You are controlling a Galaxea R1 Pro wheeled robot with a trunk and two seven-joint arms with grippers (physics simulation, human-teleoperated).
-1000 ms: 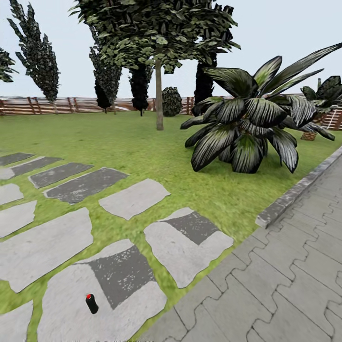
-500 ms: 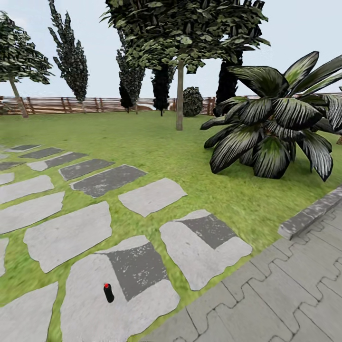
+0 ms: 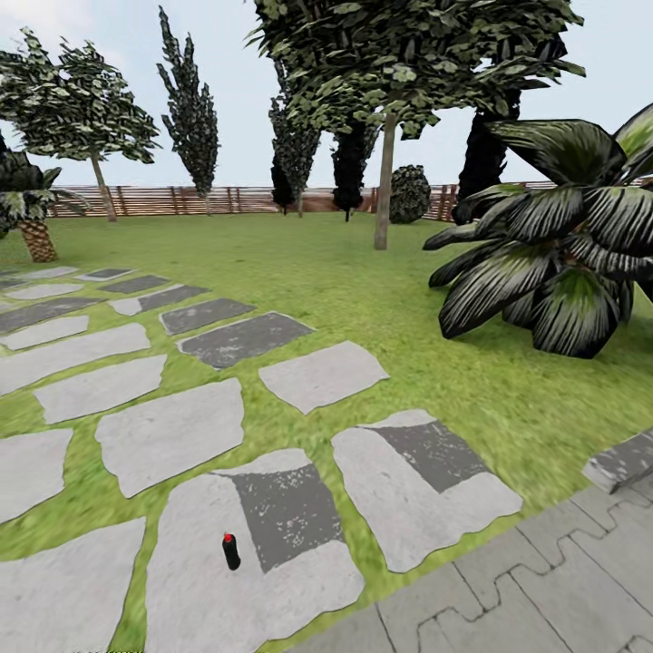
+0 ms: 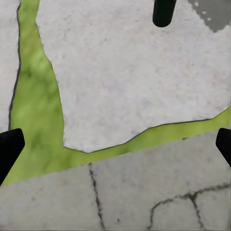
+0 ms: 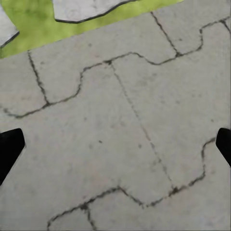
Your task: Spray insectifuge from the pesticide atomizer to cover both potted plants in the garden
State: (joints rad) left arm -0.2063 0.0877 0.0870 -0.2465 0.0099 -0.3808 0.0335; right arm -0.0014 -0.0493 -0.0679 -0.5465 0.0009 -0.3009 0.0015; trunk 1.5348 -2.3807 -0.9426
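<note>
- The palm [image 3: 36, 227] with the scaly brown trunk stands at the far left edge of the lawn [image 3: 299, 272], well away from the pesticide atomizer [image 3: 231, 550].
- Farther from the robot than the atomizer, a leafy tree [image 3: 77, 109] and a narrow dark cypress [image 3: 190, 113] rise in front of the brown slat fence [image 3: 163, 199] at the back of the lawn.
- Irregular grey stepping stones [image 3: 172, 433] with darker patches run across the grass from the palm's side toward the atomizer.
- The pesticide atomizer, a small black cylinder with a red top, stands upright on the big stepping stone [image 3: 263, 580] nearest the robot, beside that stone's dark patch.
- In the left wrist view the atomizer's dark body [image 4: 163, 12] shows at the edge of the picture on the same pale stone, well ahead of the left gripper [image 4: 115, 147].
- The left gripper's two black fingertips [image 4: 9, 149] sit at opposite edges of that picture, spread wide with nothing between them; below them lie a strip of grass and paving.
- Beyond the atomizer and to its right, a slim-trunked tree [image 3: 385, 177] stands in mid-lawn with a round dark bush [image 3: 410, 193] behind it by the fence.
- To the atomizer's far right a big striped, broad-leaved plant [image 3: 553, 263] is rooted in the grass.
- Right of the atomizer's stone, interlocking grey pavers [image 3: 535, 580] begin, with a grey kerb stone [image 3: 621, 461] at their edge.
- The right gripper [image 5: 115, 149] hangs over those pavers [image 5: 120, 120], its black fingertips [image 5: 9, 147] wide apart and holding nothing.
</note>
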